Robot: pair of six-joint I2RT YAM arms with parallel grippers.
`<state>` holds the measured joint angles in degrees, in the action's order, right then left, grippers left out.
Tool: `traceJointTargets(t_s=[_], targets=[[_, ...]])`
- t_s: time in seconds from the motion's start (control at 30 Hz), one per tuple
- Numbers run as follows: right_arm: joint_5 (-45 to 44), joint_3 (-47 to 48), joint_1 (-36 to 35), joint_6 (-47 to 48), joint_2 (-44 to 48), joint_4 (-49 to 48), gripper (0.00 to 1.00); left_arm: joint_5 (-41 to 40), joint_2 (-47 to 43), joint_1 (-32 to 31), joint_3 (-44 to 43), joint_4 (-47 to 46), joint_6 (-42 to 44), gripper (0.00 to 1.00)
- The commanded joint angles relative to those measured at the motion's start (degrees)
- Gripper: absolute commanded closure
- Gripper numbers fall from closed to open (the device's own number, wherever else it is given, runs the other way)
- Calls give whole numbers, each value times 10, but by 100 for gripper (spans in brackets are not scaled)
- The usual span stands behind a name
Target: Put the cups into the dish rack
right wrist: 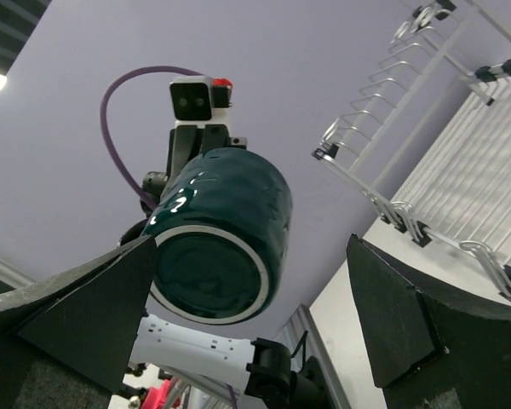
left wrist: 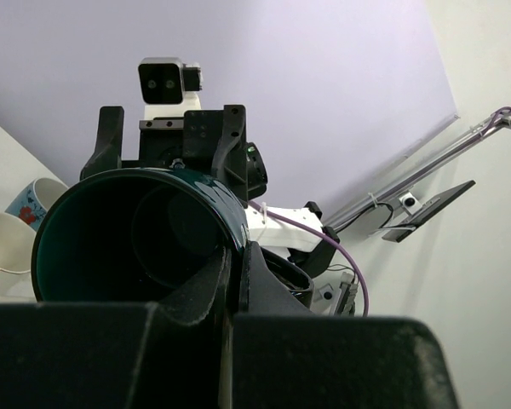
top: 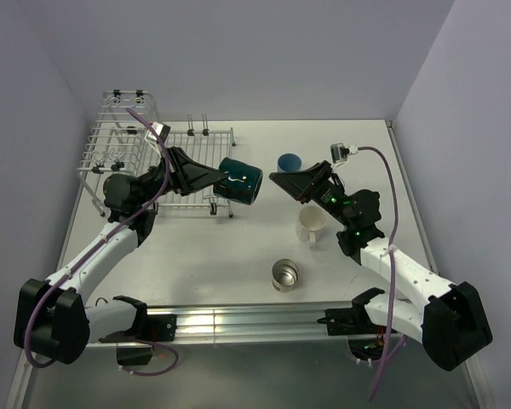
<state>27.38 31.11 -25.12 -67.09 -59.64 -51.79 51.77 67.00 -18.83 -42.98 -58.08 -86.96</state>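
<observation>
My left gripper (top: 221,177) is shut on the rim of the dark teal mug (top: 241,181), one finger inside and one outside. It holds the mug on its side in the air, just right of the dish rack (top: 119,149). In the left wrist view the mug's dark mouth (left wrist: 128,243) fills the left, pinched by my left gripper (left wrist: 237,277). My right gripper (top: 278,178) stands open, pointing at the mug's base from a short gap away. From the right wrist the mug's base (right wrist: 213,277) shows beyond my right gripper (right wrist: 247,311), touching neither finger. A blue cup (top: 289,161), a cream mug (top: 312,223) and a steel cup (top: 284,274) stand on the table.
The rack's taller basket end (top: 129,106) is at the back left, its flat grid (top: 192,153) reaching toward the middle. A cup with a blue patterned side (left wrist: 30,203) sits beside the cream mug (left wrist: 2,243). Walls close the table's left, back and right.
</observation>
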Motion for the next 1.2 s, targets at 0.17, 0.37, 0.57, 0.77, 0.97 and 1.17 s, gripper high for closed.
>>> traceJointTargets(t_s=[0.17,0.37,0.57,0.77,0.97,1.17], targets=[[-37,30,-48,12,-11,-32,0,-9,-3,2,-21,-69,-8,100],[-67,43,-77,35,-9,-10,0,-7,-4,2,-23,-55,0,100],[-87,67,-100,71,-4,36,0,-5,1,2,-21,-55,0,100],[-90,83,-114,99,-9,62,0,-4,5,2,-16,-59,-1,100],[-89,98,-131,129,-15,99,0,-4,8,2,-19,-76,-13,100],[-80,84,-135,129,-20,92,0,-3,8,2,-28,-75,-10,100]])
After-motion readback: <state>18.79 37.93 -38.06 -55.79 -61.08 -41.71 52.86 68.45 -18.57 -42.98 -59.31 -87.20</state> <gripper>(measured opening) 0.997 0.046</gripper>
